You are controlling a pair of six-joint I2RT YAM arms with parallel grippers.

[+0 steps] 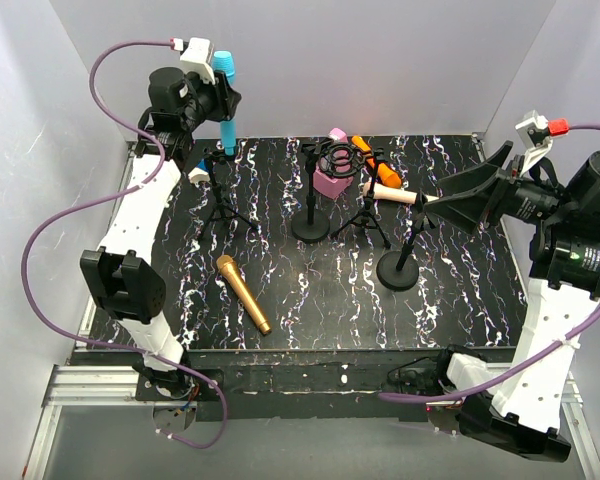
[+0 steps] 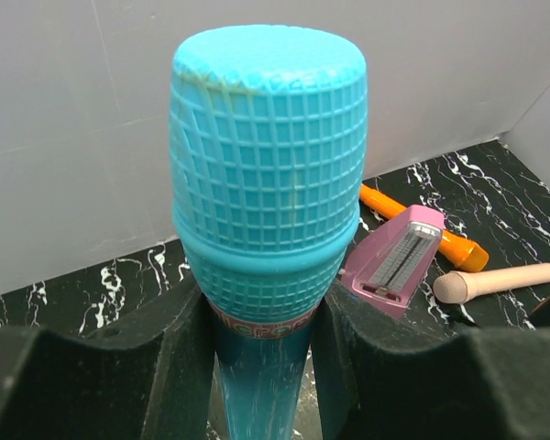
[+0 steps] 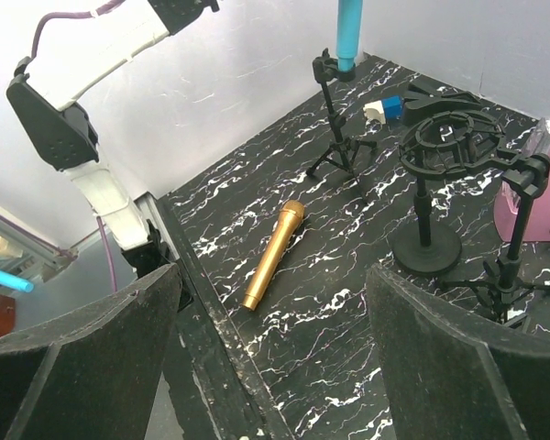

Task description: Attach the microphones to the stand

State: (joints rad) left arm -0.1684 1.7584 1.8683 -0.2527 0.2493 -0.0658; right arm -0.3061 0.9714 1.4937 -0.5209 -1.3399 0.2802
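Foam-padded left tool (image 2: 261, 362) clamps the grid-textured cyan microphone (image 2: 268, 174); right tool (image 3: 273, 339) gapes wide.

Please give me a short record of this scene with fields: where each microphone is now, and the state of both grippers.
cyan microphone: upright, lower end at the clip of the back-left tripod stand
left gripper: closed on the cyan microphone, below its head
gold microphone: lying flat on the table, front left, untouched
orange microphone: lying behind the pink metronome
pale microphone: lying beside the metronome
right gripper: open, empty
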